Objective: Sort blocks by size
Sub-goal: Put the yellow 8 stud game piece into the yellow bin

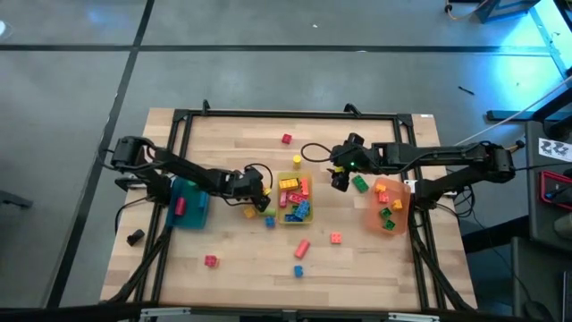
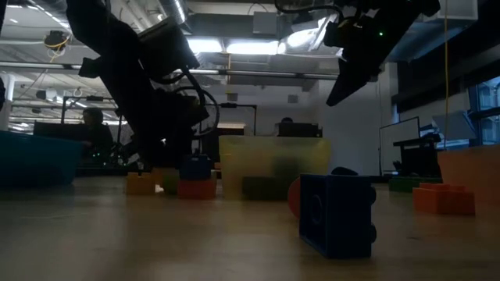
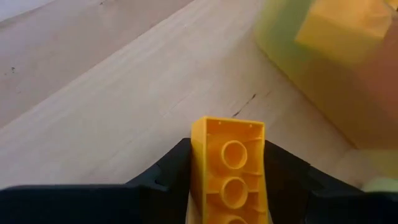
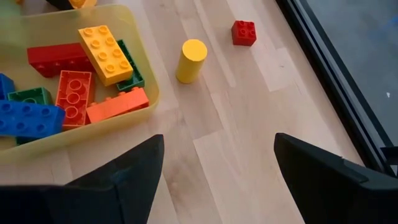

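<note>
Grey floor with dark seams, bright ceiling lights, desks behind

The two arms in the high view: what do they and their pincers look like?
Both are dark, slender, jointed arms. The left arm ends in a black pincer with a black cable looped over its wrist. The right arm shows a small green light near its black pincer; its fingers are broad, matte black wedges.

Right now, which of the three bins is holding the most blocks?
The yellow bin in the middle of the table: it is crowded with red, orange, yellow, green and blue blocks. The orange bin on the right holds fewer, and the blue bin shows only one.
</note>
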Robot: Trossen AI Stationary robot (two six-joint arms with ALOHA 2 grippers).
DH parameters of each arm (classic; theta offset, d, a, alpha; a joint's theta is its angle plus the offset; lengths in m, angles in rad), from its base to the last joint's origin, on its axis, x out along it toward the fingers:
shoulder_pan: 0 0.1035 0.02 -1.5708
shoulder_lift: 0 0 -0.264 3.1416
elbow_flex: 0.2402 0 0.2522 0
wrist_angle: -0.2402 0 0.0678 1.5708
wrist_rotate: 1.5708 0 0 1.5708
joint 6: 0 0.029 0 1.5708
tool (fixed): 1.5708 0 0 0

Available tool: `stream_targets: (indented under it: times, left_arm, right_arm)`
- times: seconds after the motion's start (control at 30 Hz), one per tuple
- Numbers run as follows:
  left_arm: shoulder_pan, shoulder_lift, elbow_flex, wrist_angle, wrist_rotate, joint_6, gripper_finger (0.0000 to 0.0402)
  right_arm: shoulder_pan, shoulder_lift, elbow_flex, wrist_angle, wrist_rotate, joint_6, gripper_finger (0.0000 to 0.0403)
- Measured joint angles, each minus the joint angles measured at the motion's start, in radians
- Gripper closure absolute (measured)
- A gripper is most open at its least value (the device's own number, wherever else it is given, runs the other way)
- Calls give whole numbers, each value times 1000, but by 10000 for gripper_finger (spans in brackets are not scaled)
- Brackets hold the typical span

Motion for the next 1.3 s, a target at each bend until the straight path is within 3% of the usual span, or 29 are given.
stream_targets:
  times: [0.37, 0.57, 0.93, 1.3]
  left_arm:
    - [58, -167, 66, -8, 163, 188, 260]
    - [77, -252, 86, 77, 171, 293, 260]
    - [63, -64, 86, 454, 173, 386, 237]
    - [101, -5, 85, 523, 174, 447, 232]
  right_arm:
    - [0, 0, 0, 3, 0, 0, 97]
    - [0, 0, 0, 11, 0, 0, 97]
    - [0, 0, 0, 49, 0, -1, 97]
    - [0, 0, 0, 48, 1, -1, 97]
